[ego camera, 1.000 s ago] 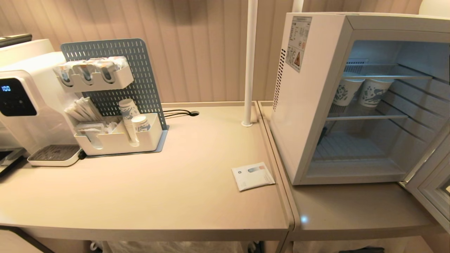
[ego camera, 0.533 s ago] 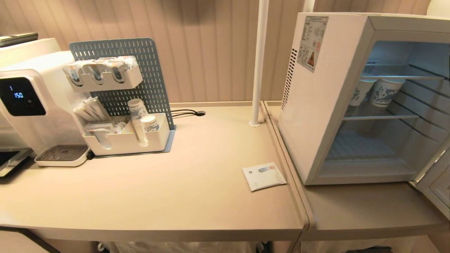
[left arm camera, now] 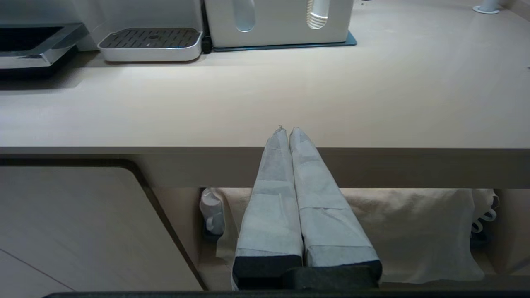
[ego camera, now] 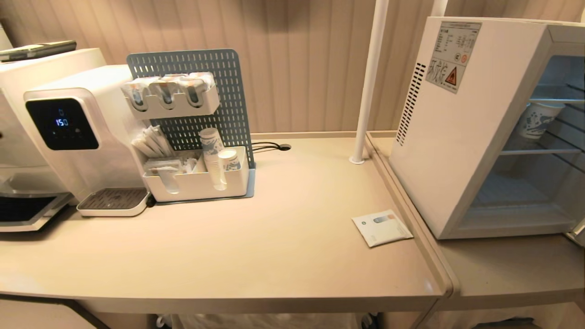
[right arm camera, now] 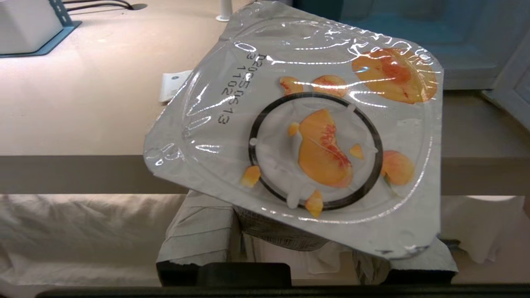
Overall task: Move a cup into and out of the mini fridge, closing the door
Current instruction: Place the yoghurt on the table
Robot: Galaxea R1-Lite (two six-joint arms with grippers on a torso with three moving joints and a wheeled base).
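I see 2 beige tables butted edge to edge. Left table: water dispenser far left, pegboard organiser beside it, white sachet near right edge. Right table: mini fridge, standing open.

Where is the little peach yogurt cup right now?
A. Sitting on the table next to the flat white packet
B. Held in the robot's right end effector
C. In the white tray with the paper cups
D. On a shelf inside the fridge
B: in the right wrist view the cup fills the frame, its foil lid tilted, gripped between the right end effector fingers, below the table edge.
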